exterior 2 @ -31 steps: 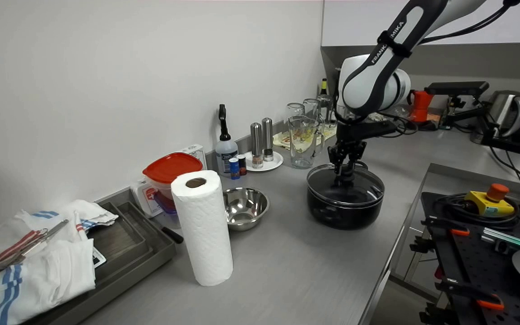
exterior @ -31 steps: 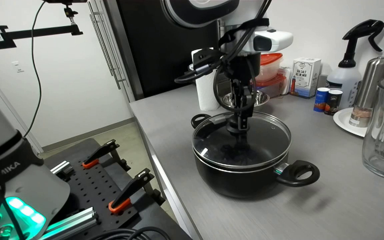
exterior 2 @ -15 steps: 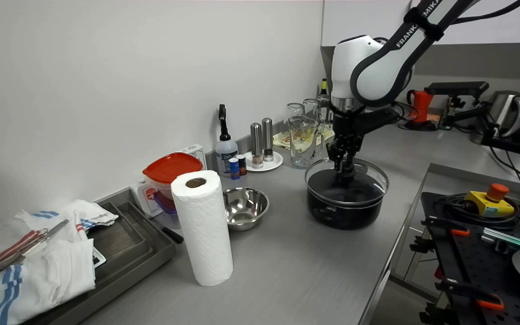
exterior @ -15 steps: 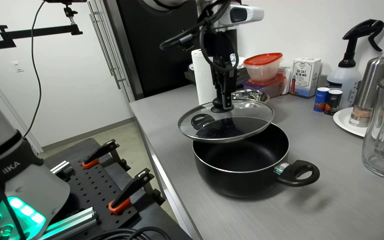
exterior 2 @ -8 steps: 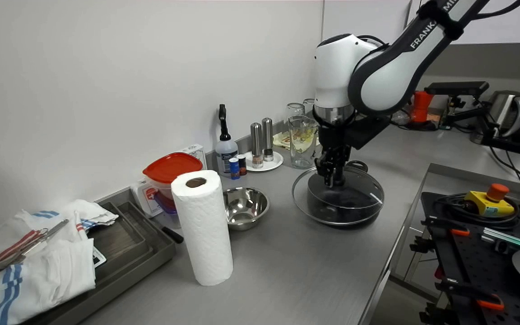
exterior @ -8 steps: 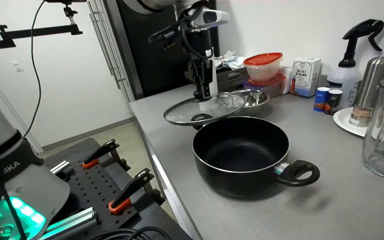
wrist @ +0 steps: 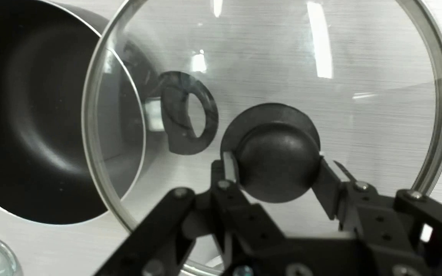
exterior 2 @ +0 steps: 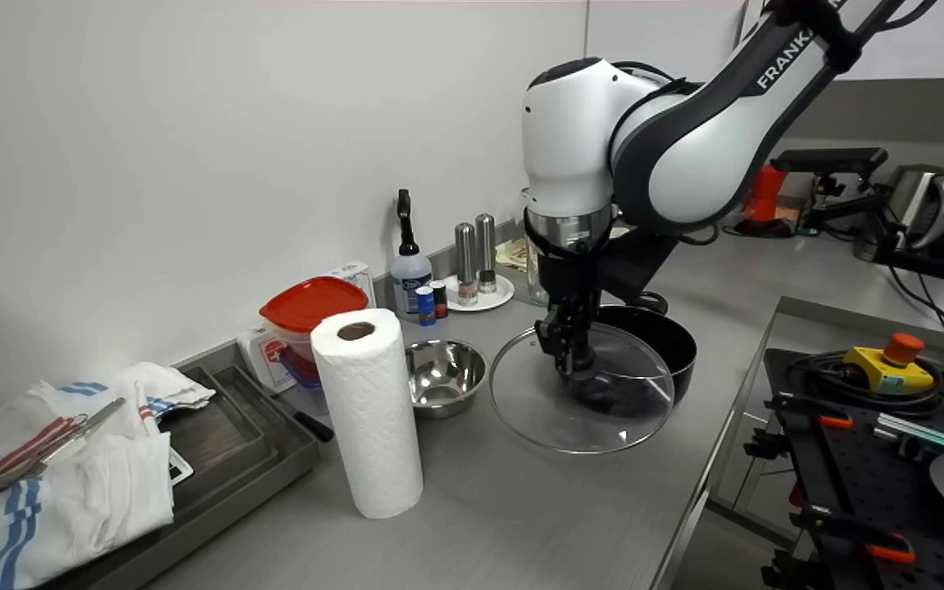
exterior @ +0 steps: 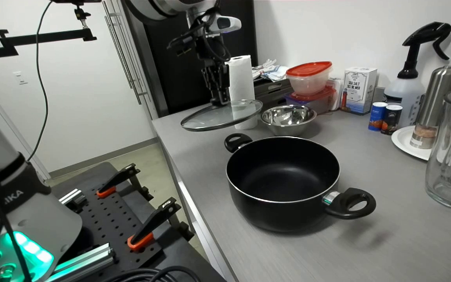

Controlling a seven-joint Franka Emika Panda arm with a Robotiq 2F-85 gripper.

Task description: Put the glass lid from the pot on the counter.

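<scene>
Glass lid (exterior: 221,115): had just left the black pot (exterior: 282,188), tilted midair
Robotiq gripper (wrist: 276,168): clasped its knob (wrist: 278,157)
Counter (exterior 2: 537,508): robot-side edge (exterior 2: 703,490) nearby; lowering seemed next

Pot (exterior: 284,213) on counter (exterior: 386,168), lid (exterior: 221,117) in claw (wrist: 276,163) above counter, bowl (exterior: 288,128) beside paper roll (exterior 2: 369,418)

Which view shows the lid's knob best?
The wrist view: the knob shows large, its rounded top in plain sight between the jaws. In both exterior views it is small, dark and hard to tell from the jaws above the lid.
</scene>
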